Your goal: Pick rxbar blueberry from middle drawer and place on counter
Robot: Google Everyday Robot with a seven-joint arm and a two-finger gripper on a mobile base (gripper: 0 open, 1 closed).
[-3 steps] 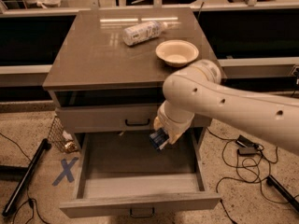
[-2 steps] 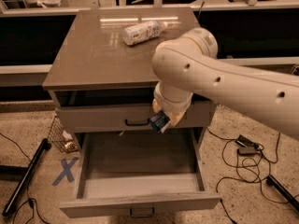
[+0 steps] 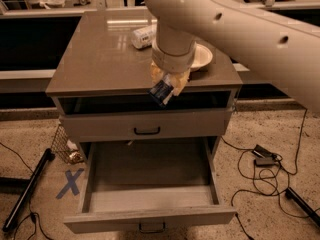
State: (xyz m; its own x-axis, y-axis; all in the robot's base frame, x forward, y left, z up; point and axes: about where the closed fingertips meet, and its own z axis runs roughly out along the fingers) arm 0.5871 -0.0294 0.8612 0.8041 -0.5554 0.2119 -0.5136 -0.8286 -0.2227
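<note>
My gripper [image 3: 165,89] is shut on the rxbar blueberry [image 3: 161,92], a small dark blue bar, and holds it in the air just above the front edge of the counter [image 3: 100,59]. The thick white arm comes in from the upper right and hides part of the counter. The middle drawer [image 3: 150,169] is pulled wide open below and its floor is bare. The upper drawer front with a black handle [image 3: 147,131] is shut.
A white bottle [image 3: 142,36] lies on its side at the back of the counter. A pale bowl [image 3: 200,57] sits at the counter's right, partly behind the arm. A wire basket [image 3: 64,145] and a blue floor cross [image 3: 70,183] are left; cables [image 3: 265,159] lie right.
The arm has risen and moved back from the drawer's height, carrying the bar up from in front of the upper drawer to the counter's front edge. The arm now covers part of the bowl.
</note>
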